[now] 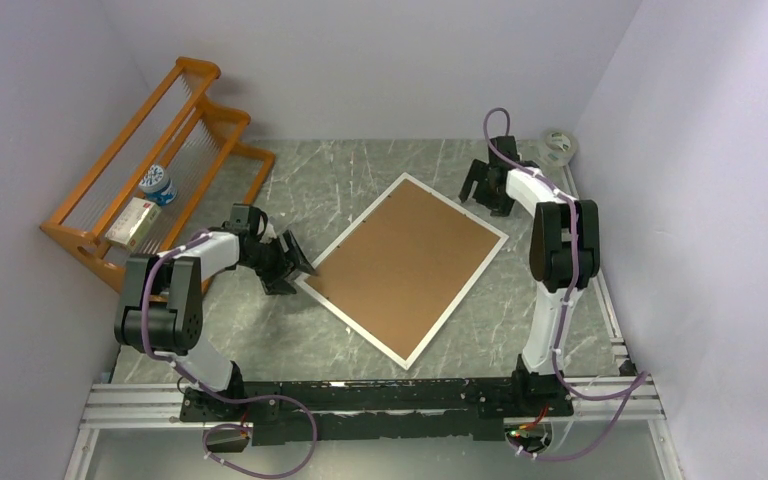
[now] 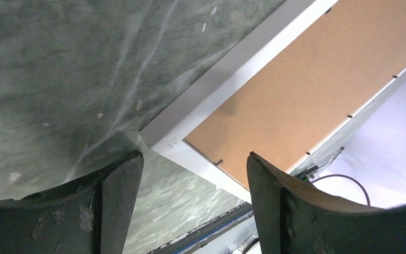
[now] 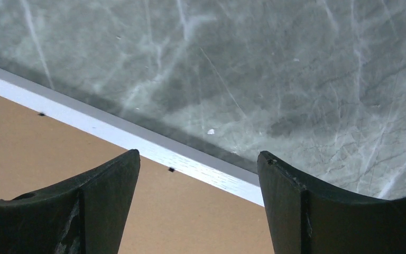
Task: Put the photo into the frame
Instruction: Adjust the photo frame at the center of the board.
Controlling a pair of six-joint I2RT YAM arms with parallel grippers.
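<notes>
1. Frame [image 1: 405, 268] lies flat on table [image 1: 360, 170], brown back up, white rim all round, turned diagonal to the arms.
2. L gripper [image 1: 303, 267] is at frame's left corner, low to table. Its fingers [image 2: 113, 201] are spread wide, holding nothing.
3. L wrist view: that corner sits between the two fingertips. Rim + back show, w/ small dark clips along the edge. Contact w/ frame: can't tell.
4. R gripper [image 1: 480, 188] is at frame's far-right edge, near its middle. Its fingers [image 3: 103, 201] are spread too, nothing pinched.
5. R wrist view: rim runs slantwise under the gap, w/ back on one side and bare table on the other.
6. Orange rack [image 1: 150, 170] stands well left of frame, by the wall, w/ a box [image 1: 132, 222] + a blue-white tub [image 1: 160, 185] on it.
7. Clear roll [image 1: 558, 147] sits beyond frame's far-right side, in the table corner.
</notes>
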